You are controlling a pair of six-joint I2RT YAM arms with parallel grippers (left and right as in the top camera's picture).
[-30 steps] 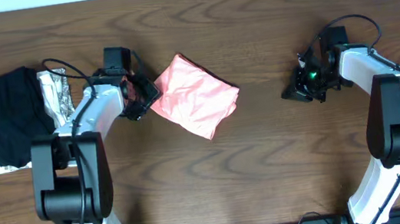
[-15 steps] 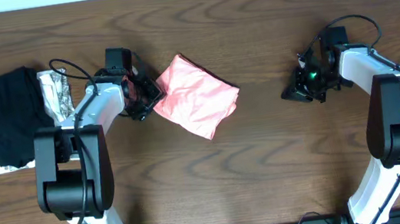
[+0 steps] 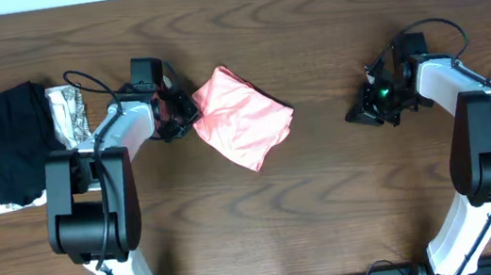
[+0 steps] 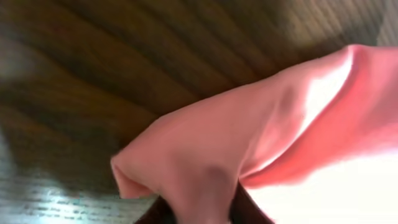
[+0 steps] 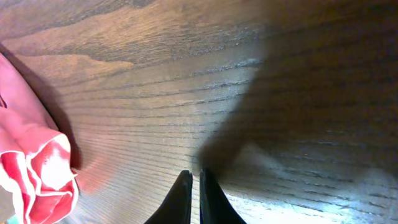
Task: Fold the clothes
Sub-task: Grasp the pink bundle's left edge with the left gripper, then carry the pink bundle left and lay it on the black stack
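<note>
Left gripper (image 3: 186,118) jaws are pinching the folded pink T-shirt's (image 3: 243,119) left edge. Right gripper (image 5: 193,178) jaws are closed and empty, over on the tabletop's (image 3: 330,202) right half.

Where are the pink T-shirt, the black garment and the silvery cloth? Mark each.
pink T-shirt (image 3: 244,123), overhead view, centre of bundle.
black garment (image 3: 0,146), overhead view, middle.
silvery cloth (image 3: 68,118), overhead view, crumpled upper part.

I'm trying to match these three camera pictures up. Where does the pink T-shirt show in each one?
Overhead: the pink T-shirt lies folded a little left of centre on the wooden table.
Left wrist: the pink T-shirt is seen close up and fills the lower and right part.
Right wrist: only a corner of the pink T-shirt shows, at the lower left edge.
Shared landmark: the table's brown wood grain, visible in all three.
</note>
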